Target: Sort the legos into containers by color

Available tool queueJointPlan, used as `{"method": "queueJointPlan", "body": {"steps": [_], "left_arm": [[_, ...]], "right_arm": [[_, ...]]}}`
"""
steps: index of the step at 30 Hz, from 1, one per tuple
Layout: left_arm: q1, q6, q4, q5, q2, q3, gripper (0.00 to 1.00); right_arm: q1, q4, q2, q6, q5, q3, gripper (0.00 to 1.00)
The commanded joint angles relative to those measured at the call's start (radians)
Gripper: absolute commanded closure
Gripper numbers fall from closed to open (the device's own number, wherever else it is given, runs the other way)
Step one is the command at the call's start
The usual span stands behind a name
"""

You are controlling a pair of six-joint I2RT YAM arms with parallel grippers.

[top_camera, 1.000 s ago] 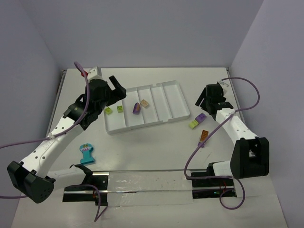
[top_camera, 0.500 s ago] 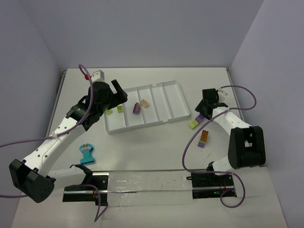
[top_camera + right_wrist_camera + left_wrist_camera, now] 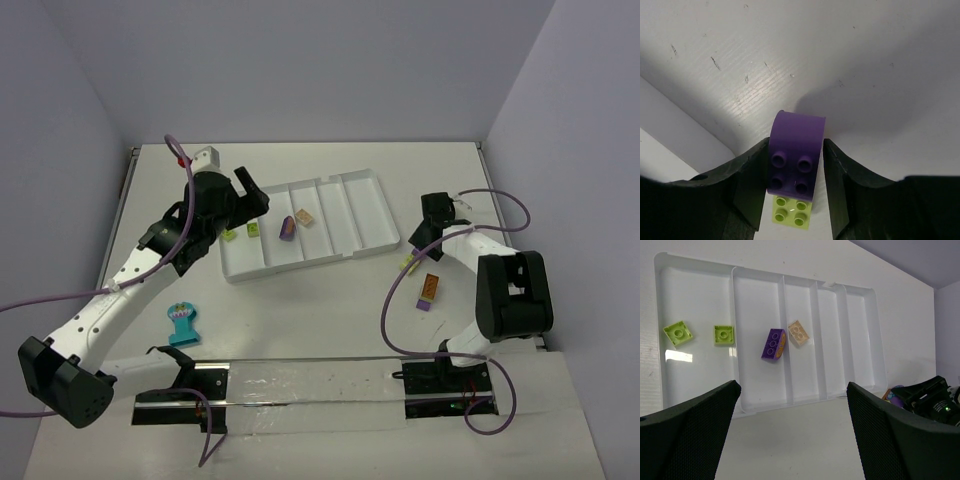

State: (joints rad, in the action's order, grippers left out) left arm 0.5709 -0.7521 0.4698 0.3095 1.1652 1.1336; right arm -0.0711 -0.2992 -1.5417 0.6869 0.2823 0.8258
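Jaws of the right gripper (image 3: 794, 150) press on both flat sides of a purple plastic toy brick with one rounded end (image 3: 796, 132). This brick is on the desk (image 3: 330, 320) just off the right end of the white rectangular plastic tray with long parallel compartments (image 3: 366, 212). Whether it rests on the desk or is raised off it cannot be told. A lime green four-stud brick (image 3: 792, 212) lies just beside the gripped brick, on the side toward the arm bases. Nearer the arm bases, also right of the tray, an orange-brown brick (image 3: 431, 285) lies on the desk with a small purple piece (image 3: 424, 305) at its near end.

The left gripper (image 3: 795, 440) hangs over the tray at its left end. Its jaws are spread wide and hold nothing.

In the tray, the leftmost compartment holds two lime green square bricks (image 3: 678, 333) (image 3: 723, 334), set a little apart. The second compartment holds a purple brick with an orange underside (image 3: 773, 344), tipped on its side. A tan brick (image 3: 798, 332) sits in the third compartment, close against the divider next to that purple brick.

A flat teal comb-like piece (image 3: 182, 322) lies on the desk well in front of the tray's left end.
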Motion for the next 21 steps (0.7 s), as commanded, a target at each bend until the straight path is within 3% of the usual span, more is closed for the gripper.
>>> {"method": "queueJointPlan", "body": {"steps": [1, 3, 6, 9, 15, 19, 21], "left_arm": [[0.007, 0.01, -0.04, -0.01, -0.024, 0.0, 0.04], [0.007, 0.012, -0.049, -0.017, -0.021, -0.001, 0.04], [0.007, 0.011, -0.054, -0.021, -0.021, -0.001, 0.04], [0.007, 0.022, -0.056, -0.03, -0.017, 0.003, 0.04], [0.003, 0.209, -0.106, -0.131, 0.015, 0.038, 0.04], [-0.012, 0.249, -0.13, -0.287, 0.06, 0.08, 0.05], [-0.019, 0.259, -0.195, -0.436, 0.074, 0.068, 0.08]], "right_arm": [[0.0, 0.048, 0.013, 0.005, 0.005, -0.014, 0.49], [0.0, 0.058, 0.019, 0.002, -0.004, -0.02, 0.52], [-0.001, 0.058, 0.032, -0.004, -0.006, -0.02, 0.85], [0.0, 0.055, 0.075, -0.028, -0.016, -0.008, 0.98], [-0.013, 0.159, 0.307, -0.151, -0.2, -0.014, 1.0], [-0.013, 0.292, 0.423, -0.209, -0.462, -0.033, 1.0], [-0.017, 0.382, 0.439, -0.211, -0.656, -0.019, 1.0]]}}
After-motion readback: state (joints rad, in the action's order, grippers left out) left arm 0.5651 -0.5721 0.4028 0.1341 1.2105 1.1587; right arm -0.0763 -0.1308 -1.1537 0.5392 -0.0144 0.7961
